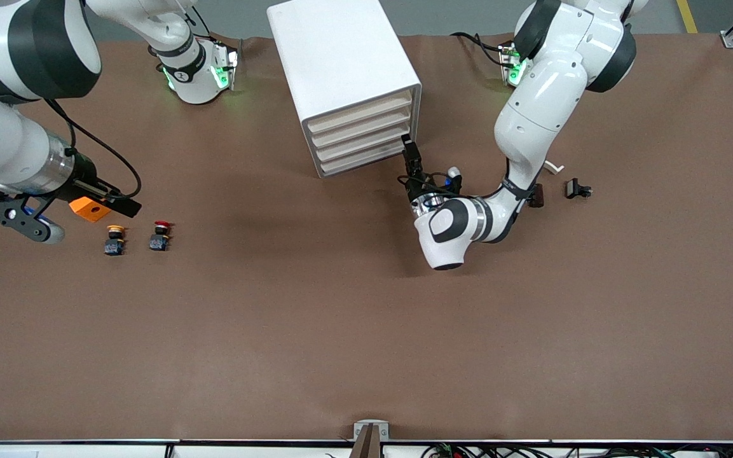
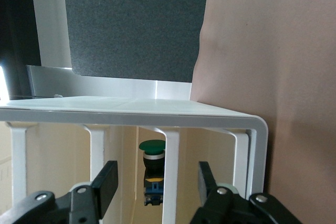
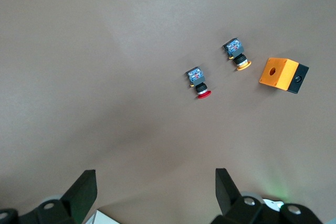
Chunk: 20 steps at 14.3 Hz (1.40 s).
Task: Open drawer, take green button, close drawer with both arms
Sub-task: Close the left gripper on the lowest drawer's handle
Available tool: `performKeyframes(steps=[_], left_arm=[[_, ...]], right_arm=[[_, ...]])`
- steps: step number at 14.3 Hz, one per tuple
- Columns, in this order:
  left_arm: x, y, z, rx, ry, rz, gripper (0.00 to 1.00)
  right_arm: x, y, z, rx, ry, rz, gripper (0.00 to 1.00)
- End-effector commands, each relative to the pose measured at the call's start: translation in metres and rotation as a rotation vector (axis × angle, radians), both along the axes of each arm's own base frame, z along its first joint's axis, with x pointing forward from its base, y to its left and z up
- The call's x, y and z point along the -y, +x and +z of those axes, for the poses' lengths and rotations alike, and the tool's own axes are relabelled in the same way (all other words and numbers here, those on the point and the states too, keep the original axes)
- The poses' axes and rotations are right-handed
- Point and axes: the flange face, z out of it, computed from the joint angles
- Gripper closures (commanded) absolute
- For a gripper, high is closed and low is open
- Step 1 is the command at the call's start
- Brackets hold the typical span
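Observation:
The white cabinet (image 1: 341, 57) stands mid-table with all four drawers shut. My left gripper (image 1: 408, 147) is open at the cream front of the drawer (image 1: 356, 149) second from the bottom, at the end toward the left arm. In the left wrist view its fingers (image 2: 105, 182) stand either side of that drawer front (image 2: 171, 182), not touching it. The green-capped button (image 2: 151, 166) shows through the gap, inside that drawer. My right gripper (image 1: 130, 205) is open and empty, high over the table near the right arm's end; it also shows in the right wrist view (image 3: 155, 182).
A red-capped button (image 1: 160, 235), a yellow-capped button (image 1: 114, 240) and an orange box (image 1: 89, 208) lie near the right arm's end. A small black part (image 1: 577, 189), a brown part (image 1: 536, 194) and a white piece (image 1: 554, 166) lie near the left arm's end.

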Motion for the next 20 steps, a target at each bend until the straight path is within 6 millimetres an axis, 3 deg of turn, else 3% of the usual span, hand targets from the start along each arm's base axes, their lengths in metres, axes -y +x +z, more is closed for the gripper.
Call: performKeyframes(steps=[1, 7, 14, 20], left_arm=[[0.013, -0.006, -0.005, -0.007, 0.001, -0.017, 0.31], [0.023, -0.021, -0.014, -0.010, 0.017, -0.060, 0.33], [0.027, -0.033, -0.018, -0.001, 0.035, -0.112, 0.68], [0.033, -0.039, -0.019, -0.008, 0.039, -0.118, 0.86]], right_arm=[[0.005, 0.004, 0.001, -0.010, 0.005, 0.009, 0.00], [0.005, 0.003, 0.001, -0.016, 0.004, 0.010, 0.00], [0.005, 0.003, 0.000, -0.017, 0.004, 0.010, 0.00], [0.003, 0.003, 0.000, -0.017, 0.005, 0.013, 0.00]])
